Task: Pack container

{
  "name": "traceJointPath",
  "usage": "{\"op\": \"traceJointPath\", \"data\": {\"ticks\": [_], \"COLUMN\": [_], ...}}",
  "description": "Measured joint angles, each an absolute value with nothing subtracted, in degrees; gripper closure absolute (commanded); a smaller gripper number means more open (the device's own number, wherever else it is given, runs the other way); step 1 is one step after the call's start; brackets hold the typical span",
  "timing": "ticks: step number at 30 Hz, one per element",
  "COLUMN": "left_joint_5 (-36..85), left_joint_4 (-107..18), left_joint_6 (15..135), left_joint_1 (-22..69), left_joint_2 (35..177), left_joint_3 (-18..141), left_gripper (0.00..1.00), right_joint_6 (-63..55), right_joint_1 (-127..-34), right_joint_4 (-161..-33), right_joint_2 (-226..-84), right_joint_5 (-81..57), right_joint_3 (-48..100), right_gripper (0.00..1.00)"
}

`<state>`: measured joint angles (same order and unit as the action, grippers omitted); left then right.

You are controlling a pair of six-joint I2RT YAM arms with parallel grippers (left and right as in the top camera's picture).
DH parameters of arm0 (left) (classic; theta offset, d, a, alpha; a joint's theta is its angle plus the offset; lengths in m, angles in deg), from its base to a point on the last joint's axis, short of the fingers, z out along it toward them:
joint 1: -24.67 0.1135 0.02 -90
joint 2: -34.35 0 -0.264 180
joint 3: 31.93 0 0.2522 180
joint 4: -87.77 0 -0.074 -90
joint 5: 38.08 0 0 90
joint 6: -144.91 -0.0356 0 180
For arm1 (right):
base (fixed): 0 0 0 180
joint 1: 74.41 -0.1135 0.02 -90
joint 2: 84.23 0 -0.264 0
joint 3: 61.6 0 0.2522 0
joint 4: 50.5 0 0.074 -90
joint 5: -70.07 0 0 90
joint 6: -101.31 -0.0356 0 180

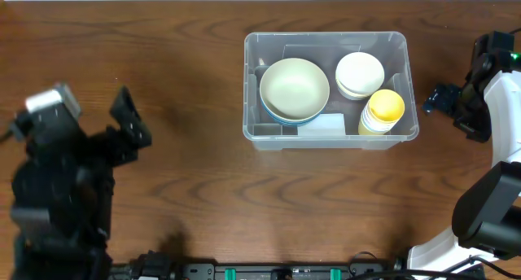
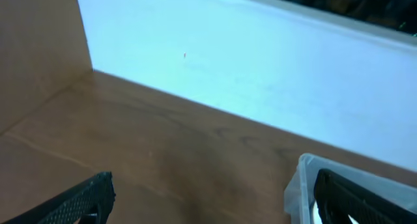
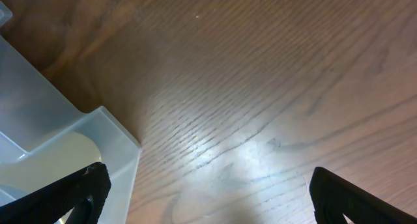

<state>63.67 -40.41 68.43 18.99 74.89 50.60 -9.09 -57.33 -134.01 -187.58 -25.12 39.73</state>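
Observation:
The clear plastic container [image 1: 329, 132] stands at the table's middle right. Inside it are a large pale green bowl [image 1: 294, 89], a stack of white bowls [image 1: 359, 74], a stack of yellow cups [image 1: 383, 111] and a whitish label [image 1: 319, 124]. My left gripper [image 1: 130, 119] is open and empty, far left of the container; a container corner [image 2: 298, 185] shows by its right finger in the left wrist view. My right gripper [image 1: 442, 97] is open and empty, just right of the container; a container corner [image 3: 111, 152] shows in the right wrist view.
The wooden table [image 1: 179, 60] runs out to a white wall [image 2: 260, 61] at the back. Black arm bases and cables lie along the front edge [image 1: 285, 272].

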Motion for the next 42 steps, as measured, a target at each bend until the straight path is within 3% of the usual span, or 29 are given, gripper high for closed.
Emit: {"op": "traceJointPath", "data": {"ticks": [13,22,34,42], "left_joint_5": [54.8,48.9,49.2,49.3], "left_joint_4": [-73.0,-86.9,-88.9,-82.8], "left_joint_6": [68.4,68.4,68.0,62.9], "left_joint_1": [19.7,19.7,19.9,20.5], "left_joint_2": [50.3,40.8,35.1,35.0], "left_joint_3": [11.3,-6.6,-16.7,-17.8], "left_gripper": [0.02,0.02,0.02,0.02], "right_joint_6": [-9.1,-9.1,-9.1,-9.1], "right_joint_1": [-57.3,-57.3,-57.3,-57.3], "right_joint_4": [-134.0,-134.0,-134.1,-134.1], "right_joint_2": [-187.6,-187.6,-187.6,-187.6], "right_joint_5": [-25.1,-25.1,-25.1,-25.1], "right_joint_3": [39.7,39.7,39.7,39.7], "right_gripper": [0.01,0.01,0.01,0.01]}}
